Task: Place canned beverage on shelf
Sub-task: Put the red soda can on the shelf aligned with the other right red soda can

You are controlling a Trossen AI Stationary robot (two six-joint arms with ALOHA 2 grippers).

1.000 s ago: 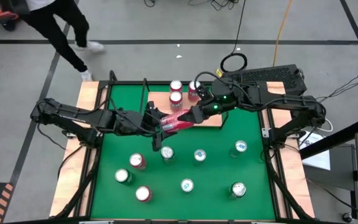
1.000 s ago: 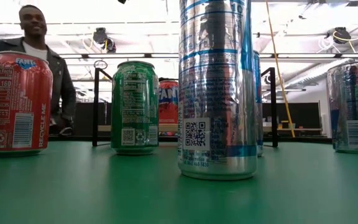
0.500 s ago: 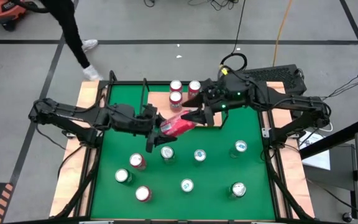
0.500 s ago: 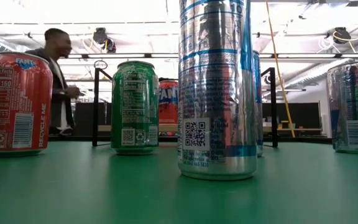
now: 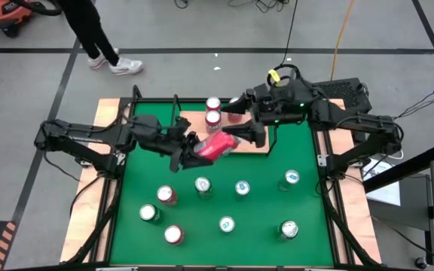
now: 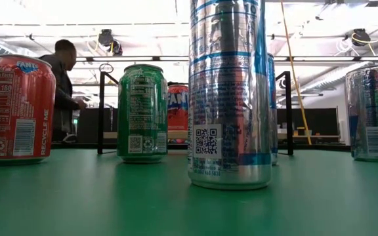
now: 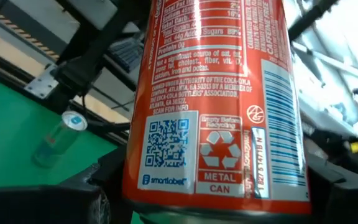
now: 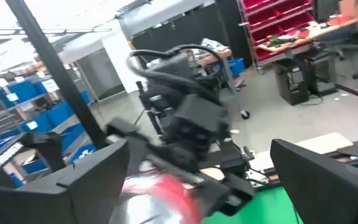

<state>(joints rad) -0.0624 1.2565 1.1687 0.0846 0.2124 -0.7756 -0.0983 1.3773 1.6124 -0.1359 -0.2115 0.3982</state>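
Note:
A red can (image 5: 215, 145) hangs over the green mat (image 5: 134, 173) just in front of the shelf (image 5: 193, 120), a small wooden board with black rails. My left gripper (image 5: 191, 150) is shut on it. In the left wrist view the red can (image 7: 210, 112) fills the picture. My right gripper (image 5: 241, 134) stands open just beyond the can's far end, above the shelf, touching nothing. The right wrist view shows its open fingers (image 8: 92, 180) with the red can (image 8: 160, 199) beyond them. Three cans (image 5: 213, 111) stand on the shelf's back part. My left gripper pinches the red can's side wall near its bottom end (image 7: 135, 186) between its two fingers (image 7: 48, 205). The fingers come roughly level from the table's left. The can sticks out past them toward the shelf, lying tilted and lifted clear of the mat.
Several cans stand upright on the mat's near half, among them a silver one (image 5: 204, 184), a red one (image 5: 166, 195) and a green one (image 5: 150, 214). The low view shows a tall silver can (image 6: 228, 92) up close. A person (image 5: 89, 30) walks past the far left corner.
My right gripper, which was on the can's right end, has let go and drawn back up toward the far right. My left gripper has rolled and risen a little with the can, which has turned about and now lies tilted.

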